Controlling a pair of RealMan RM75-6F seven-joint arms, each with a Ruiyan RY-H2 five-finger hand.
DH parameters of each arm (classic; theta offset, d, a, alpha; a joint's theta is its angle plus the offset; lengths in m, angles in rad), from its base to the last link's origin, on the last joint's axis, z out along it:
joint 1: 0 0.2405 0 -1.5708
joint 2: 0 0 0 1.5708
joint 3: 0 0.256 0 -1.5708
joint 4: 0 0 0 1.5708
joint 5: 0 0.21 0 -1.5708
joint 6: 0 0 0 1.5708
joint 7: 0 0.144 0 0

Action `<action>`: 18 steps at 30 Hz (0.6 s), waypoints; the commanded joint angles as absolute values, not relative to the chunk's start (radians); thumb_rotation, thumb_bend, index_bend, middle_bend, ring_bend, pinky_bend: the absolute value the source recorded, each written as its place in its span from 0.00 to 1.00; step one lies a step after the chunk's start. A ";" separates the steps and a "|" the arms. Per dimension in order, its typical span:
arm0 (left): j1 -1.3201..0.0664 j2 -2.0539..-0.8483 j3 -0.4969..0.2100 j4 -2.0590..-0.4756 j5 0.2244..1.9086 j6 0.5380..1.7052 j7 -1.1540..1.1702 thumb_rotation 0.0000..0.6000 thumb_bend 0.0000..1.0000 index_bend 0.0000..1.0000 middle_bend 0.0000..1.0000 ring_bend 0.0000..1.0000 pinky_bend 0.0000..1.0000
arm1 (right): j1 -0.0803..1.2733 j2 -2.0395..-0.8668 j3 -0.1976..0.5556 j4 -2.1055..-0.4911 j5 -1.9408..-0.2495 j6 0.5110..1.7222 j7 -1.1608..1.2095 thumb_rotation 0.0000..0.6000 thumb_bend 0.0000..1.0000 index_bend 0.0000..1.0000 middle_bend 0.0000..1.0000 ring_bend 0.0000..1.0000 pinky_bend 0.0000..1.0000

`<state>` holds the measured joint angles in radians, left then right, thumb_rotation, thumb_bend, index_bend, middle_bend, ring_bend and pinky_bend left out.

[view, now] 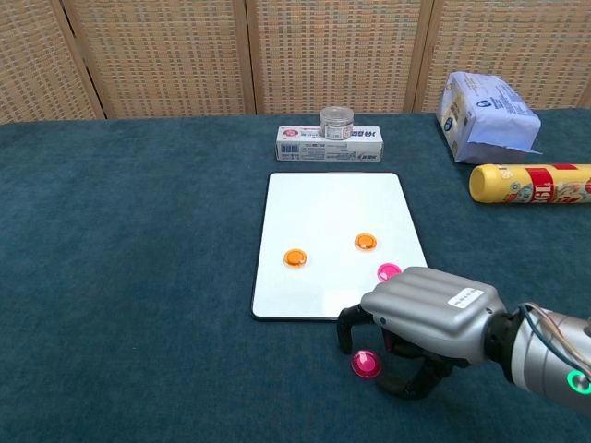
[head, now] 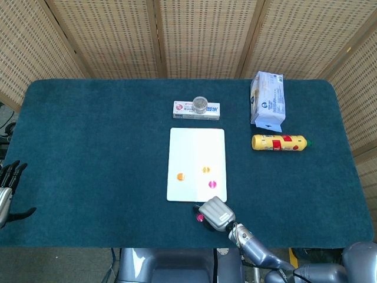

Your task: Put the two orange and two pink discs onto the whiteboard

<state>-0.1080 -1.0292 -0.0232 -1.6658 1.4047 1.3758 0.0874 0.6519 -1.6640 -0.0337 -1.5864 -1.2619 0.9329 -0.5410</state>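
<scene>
- I take the whiteboard [view: 332, 221] as my landmark; it lies flat near the middle of the counter [view: 138, 277], long side running away from me.
- Two orange discs [view: 295, 257] [view: 366, 242] sit on the whiteboard's near half, one toward its left side, one toward its right.
- One pink disc [view: 389, 271] rests on the whiteboard near its front right corner.
- The second pink disc [view: 367, 364] lies on the counter just off the whiteboard's front edge, below the middle of that edge.
- My right robot hand [view: 427, 318] arches over that loose disc, fingers [view: 347, 325] curled down around it; I cannot tell whether any fingertip touches it.
- My left robot hand [head: 7, 188] shows only in the head view, far left of the whiteboard over the counter's left edge, holding nothing, fingers apart.
- Behind the whiteboard a small jar [view: 337, 121] stands on a flat box [view: 329, 144].
- Right of the whiteboard lie a yellow bottle [view: 531, 184] and, behind it, a white and blue packet [view: 485, 114].
</scene>
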 commanded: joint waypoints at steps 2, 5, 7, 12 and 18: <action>-0.108 -1.030 -0.023 -1.666 1.405 1.375 0.089 1.00 0.00 0.00 0.00 0.00 0.00 | 0.648 -1.669 -0.034 -1.578 -1.276 0.937 -0.526 1.00 0.41 0.58 0.99 0.92 1.00; -0.108 -1.030 -0.023 -1.666 1.405 1.376 0.088 1.00 0.00 0.00 0.00 0.00 0.00 | 0.645 -1.678 -0.030 -1.567 -1.285 0.941 -0.510 1.00 0.41 0.58 0.99 0.92 1.00; -0.108 -1.030 -0.023 -1.666 1.405 1.376 0.086 1.00 0.00 0.00 0.00 0.00 0.00 | 0.641 -1.683 -0.030 -1.558 -1.294 0.945 -0.497 1.00 0.41 0.59 0.99 0.92 1.00; -0.108 -1.029 -0.023 -1.665 1.405 1.375 0.085 1.00 0.00 0.00 0.00 0.00 0.00 | 0.634 -1.694 -0.031 -1.538 -1.321 0.957 -0.468 1.00 0.42 0.60 0.99 0.92 1.00; -0.108 -1.028 -0.023 -1.666 1.405 1.375 0.084 1.00 0.00 0.00 0.00 0.00 0.00 | 0.628 -1.697 -0.032 -1.525 -1.355 0.966 -0.432 1.00 0.42 0.61 0.99 0.92 1.00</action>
